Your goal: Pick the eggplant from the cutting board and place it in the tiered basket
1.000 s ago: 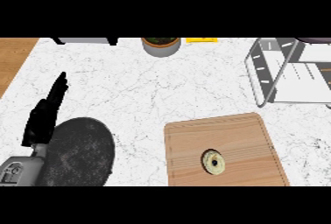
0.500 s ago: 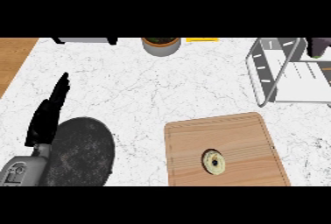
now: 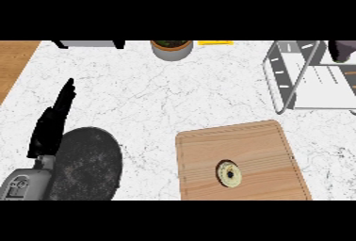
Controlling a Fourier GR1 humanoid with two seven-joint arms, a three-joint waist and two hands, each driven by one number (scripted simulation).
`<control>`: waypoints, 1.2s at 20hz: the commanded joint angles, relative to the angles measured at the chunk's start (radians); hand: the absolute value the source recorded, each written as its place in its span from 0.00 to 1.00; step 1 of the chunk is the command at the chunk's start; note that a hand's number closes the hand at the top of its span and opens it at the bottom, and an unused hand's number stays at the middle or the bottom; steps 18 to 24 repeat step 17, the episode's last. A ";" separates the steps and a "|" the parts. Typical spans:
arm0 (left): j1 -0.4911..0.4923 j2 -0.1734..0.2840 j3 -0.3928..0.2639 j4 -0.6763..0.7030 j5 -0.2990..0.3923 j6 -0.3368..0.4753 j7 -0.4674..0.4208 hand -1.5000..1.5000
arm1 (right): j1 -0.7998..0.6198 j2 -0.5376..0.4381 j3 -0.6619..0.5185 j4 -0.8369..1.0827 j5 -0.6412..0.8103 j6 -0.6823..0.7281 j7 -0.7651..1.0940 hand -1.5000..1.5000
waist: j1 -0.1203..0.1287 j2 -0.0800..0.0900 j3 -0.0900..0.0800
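Since a moment ago the left hand (image 3: 54, 123) has crept slightly right across the counter (image 3: 173, 94), fingers straight and together, holding nothing, beside the dark plate (image 3: 87, 164). Far right, the eggplant (image 3: 342, 51) sits at the basket (image 3: 306, 77); whether a hand holds it I cannot tell. On the board (image 3: 240, 162) lies a round slice (image 3: 229, 173).

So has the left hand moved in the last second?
Yes, slightly: the left hand has shifted right, its fingertips further from the counter's wooden left edge.
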 commanded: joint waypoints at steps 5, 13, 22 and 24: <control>-0.012 0.004 0.021 0.018 -0.015 -0.003 -0.004 0.50 | 0.024 -0.185 -0.123 0.038 -0.080 0.188 0.058 0.00 | -0.013 -0.002 0.000; 0.024 0.033 0.068 -0.040 0.028 -0.048 0.009 0.50 | 0.248 -0.349 -0.240 0.121 -0.168 0.408 -0.138 0.00 | -0.007 0.000 0.001; 0.007 -0.021 0.035 0.035 -0.008 -0.021 -0.034 0.50 | 0.338 -0.394 -0.305 0.173 -0.219 0.509 -0.266 0.00 | -0.011 0.003 0.002; 0.007 -0.021 0.035 0.035 -0.008 -0.021 -0.034 0.50 | 0.338 -0.394 -0.305 0.173 -0.219 0.509 -0.266 0.00 | -0.011 0.003 0.002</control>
